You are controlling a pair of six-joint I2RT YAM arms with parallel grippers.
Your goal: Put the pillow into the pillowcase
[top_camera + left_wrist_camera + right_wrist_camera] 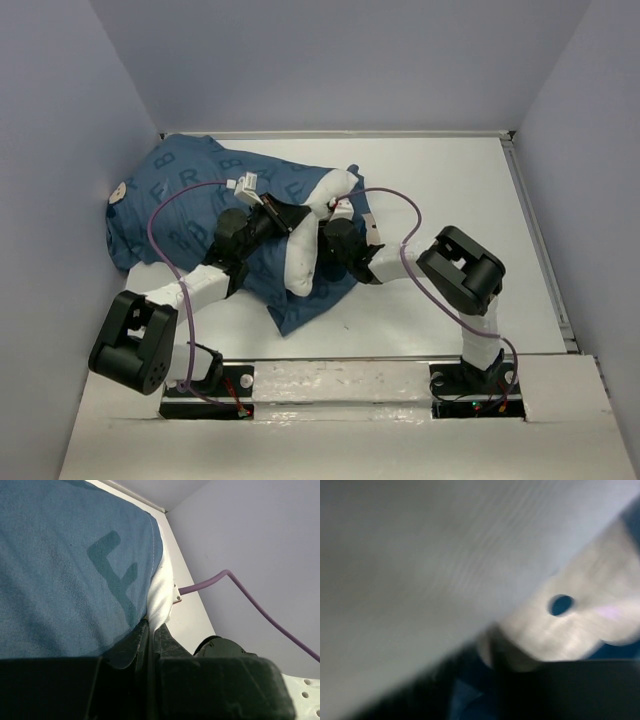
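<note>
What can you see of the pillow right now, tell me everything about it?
The pillow is plain white, soft and plump, and mostly inside the dark blue pillowcase. Only a curved white strip shows at the case's open end, ending in a pointed corner on the far side. The left gripper is closed at the hem beside that strip, where a white edge peeks out. The right gripper sits against the strip; its own view is too blurred to show contact clearly.

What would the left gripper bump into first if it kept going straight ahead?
Almost at once the pillowcase: the left gripper looks shut on its edge, with the white pillow bulging right beside that edge. Depth is hard to judge, so which would be pushed first is unclear.
</note>
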